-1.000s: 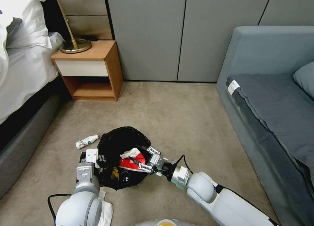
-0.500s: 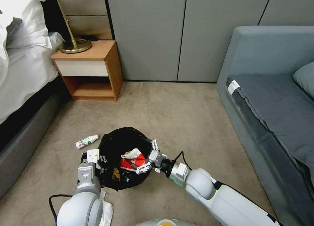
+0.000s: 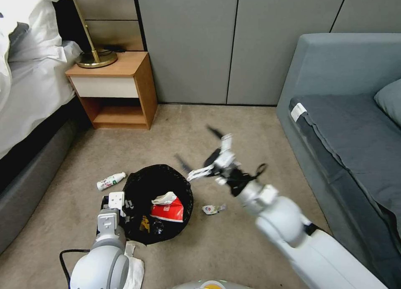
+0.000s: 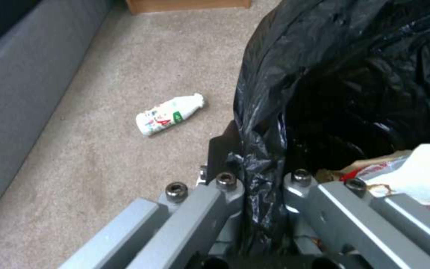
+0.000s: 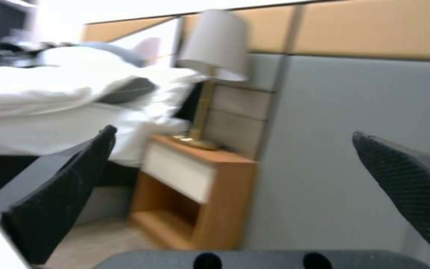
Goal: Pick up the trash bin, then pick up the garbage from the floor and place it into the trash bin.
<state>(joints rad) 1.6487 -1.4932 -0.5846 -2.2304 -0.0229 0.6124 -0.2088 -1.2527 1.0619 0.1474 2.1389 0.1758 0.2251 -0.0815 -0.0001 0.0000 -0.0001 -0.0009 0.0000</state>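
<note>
The trash bin, lined with a black bag, stands on the carpet in front of me. My left gripper is shut on its near left rim, and the bag fold is pinched between the fingers. A red carton and a white tissue lie inside the bin. My right gripper hangs open and empty above the floor, beyond the bin's right rim, with its pads spread wide. A white bottle lies on the carpet left of the bin. A small wrapper lies just right of the bin.
A wooden nightstand with a brass lamp stands at the back left beside the bed. A grey sofa runs along the right. A white tissue lies by my left arm. Open carpet stretches behind the bin.
My right gripper has left the red carton in the bin, risen and swung back to the right, opening wide. The small wrapper on the floor is now uncovered.
</note>
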